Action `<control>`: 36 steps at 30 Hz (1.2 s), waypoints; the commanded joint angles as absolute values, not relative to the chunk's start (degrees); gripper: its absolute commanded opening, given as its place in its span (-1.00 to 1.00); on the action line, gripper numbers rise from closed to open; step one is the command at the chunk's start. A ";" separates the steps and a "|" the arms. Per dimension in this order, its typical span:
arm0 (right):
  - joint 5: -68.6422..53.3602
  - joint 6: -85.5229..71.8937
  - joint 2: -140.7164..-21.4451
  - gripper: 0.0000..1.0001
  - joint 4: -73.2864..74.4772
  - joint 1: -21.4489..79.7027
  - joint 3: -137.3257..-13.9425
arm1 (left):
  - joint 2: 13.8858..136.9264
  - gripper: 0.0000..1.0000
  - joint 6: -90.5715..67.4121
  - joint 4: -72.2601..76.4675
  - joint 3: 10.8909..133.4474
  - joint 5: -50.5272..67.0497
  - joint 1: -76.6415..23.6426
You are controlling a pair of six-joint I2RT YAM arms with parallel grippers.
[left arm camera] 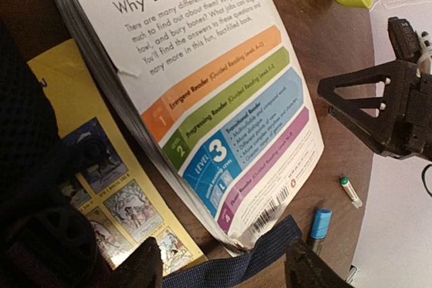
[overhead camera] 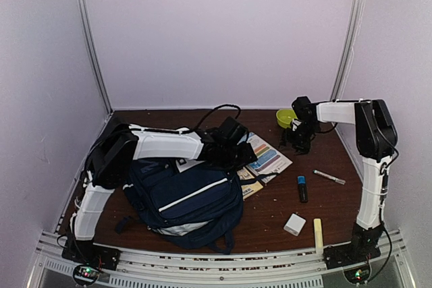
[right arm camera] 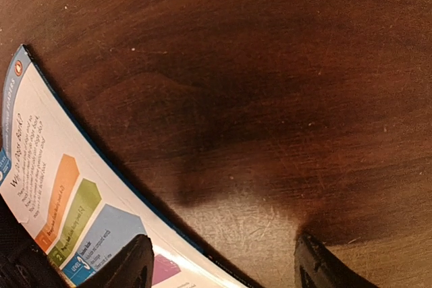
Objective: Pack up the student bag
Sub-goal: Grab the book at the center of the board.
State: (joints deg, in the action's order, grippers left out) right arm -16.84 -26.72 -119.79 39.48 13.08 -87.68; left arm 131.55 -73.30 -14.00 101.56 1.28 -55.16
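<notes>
The student bag (overhead camera: 185,200), navy with a white stripe, lies at the front left of the table. One of its blue straps (left arm camera: 260,253) runs under the corner of a white reader book (left arm camera: 216,99) (overhead camera: 268,156). A yellow comic book (left arm camera: 115,193) lies partly under the reader. My left gripper (left arm camera: 226,268) (overhead camera: 244,156) hovers open over that book corner and the strap, holding nothing. My right gripper (right arm camera: 223,264) (overhead camera: 300,141) stands open over bare wood, its left finger above the reader's edge (right arm camera: 61,214).
A green bowl (overhead camera: 286,117) sits at the back right. To the right of the books lie a blue marker (overhead camera: 302,188) and a white pen (overhead camera: 329,177). A white block (overhead camera: 294,224) and a yellow highlighter (overhead camera: 318,232) lie near the front edge.
</notes>
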 commanded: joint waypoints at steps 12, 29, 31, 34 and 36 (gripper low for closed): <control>-24.76 -26.35 -118.78 0.40 37.84 13.74 -81.05 | 144.54 0.23 -79.24 -16.68 118.89 3.12 -54.14; -29.94 -26.05 -107.83 0.22 33.33 16.53 -67.35 | 144.46 -0.01 -76.45 -8.26 115.99 4.82 -53.60; -30.62 -25.94 -107.35 0.21 32.79 16.77 -66.57 | 144.20 -0.05 -75.19 -5.38 115.34 5.48 -53.76; -30.47 -26.09 -106.89 0.19 32.50 16.77 -65.91 | 144.05 -0.11 -73.47 -2.73 114.94 6.78 -53.92; -30.41 -26.46 -106.15 0.18 31.97 16.79 -65.19 | 144.06 -0.19 -72.93 -0.94 113.91 7.83 -54.01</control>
State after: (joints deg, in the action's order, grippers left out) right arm -27.88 -25.54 -107.26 31.90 15.55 -67.33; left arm 144.49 -75.99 -9.47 115.42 4.47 -53.60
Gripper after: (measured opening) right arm 0.596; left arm 0.441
